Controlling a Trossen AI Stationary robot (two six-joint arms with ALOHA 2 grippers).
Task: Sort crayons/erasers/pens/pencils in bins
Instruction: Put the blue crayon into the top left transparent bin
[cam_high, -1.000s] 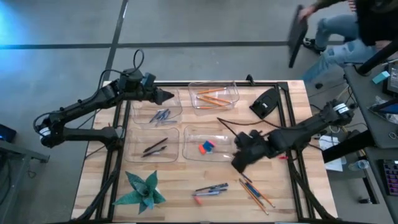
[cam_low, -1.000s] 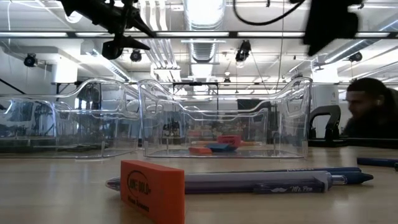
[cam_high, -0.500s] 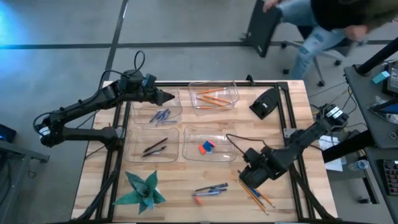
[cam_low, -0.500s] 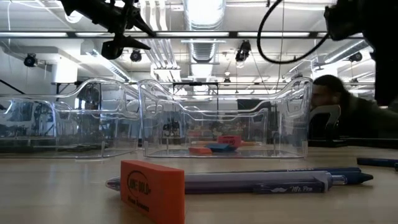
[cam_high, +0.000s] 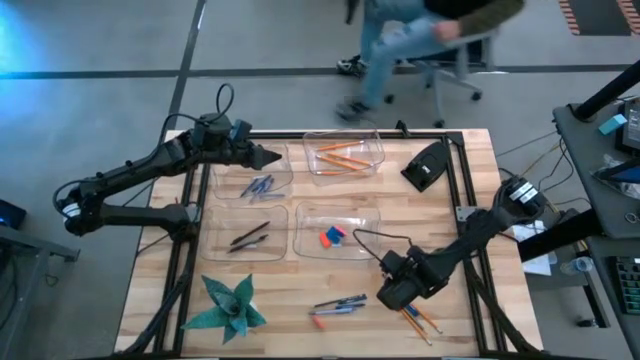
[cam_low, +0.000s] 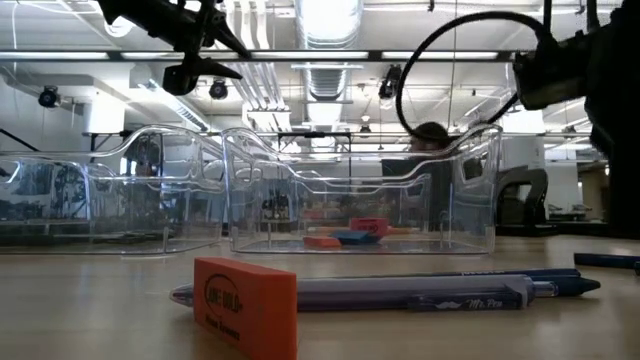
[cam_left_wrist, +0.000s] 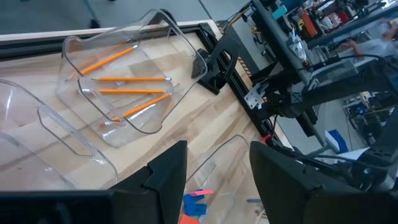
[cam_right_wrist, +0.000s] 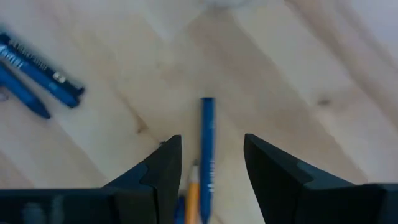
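The table (cam_high: 470, 170) carries four bins (cam_high: 343, 156) — pencils (cam_left_wrist: 127, 91) in one, crayons (cam_high: 258, 186) in another, pens (cam_high: 249, 236) in a third, erasers (cam_high: 332, 236) in the last. Loose items lie along the near edge.

The step in hand looks like a pickup from that loose pile. The right gripper (cam_right_wrist: 205, 168) hangs low with its fingers spread, a blue stick (cam_right_wrist: 207, 146) between them and an orange pencil tip just beside it; two more blue crayons lie off to one side. Next it likely needs to drop and pinch only one item, since the two touch.

The left gripper (cam_left_wrist: 214, 171) waits over the far bins, fingers apart, holding nothing.

The orange eraser (cam_low: 245, 300) bears a printed oval mark and the pen beside it the name "Mr. Pen".
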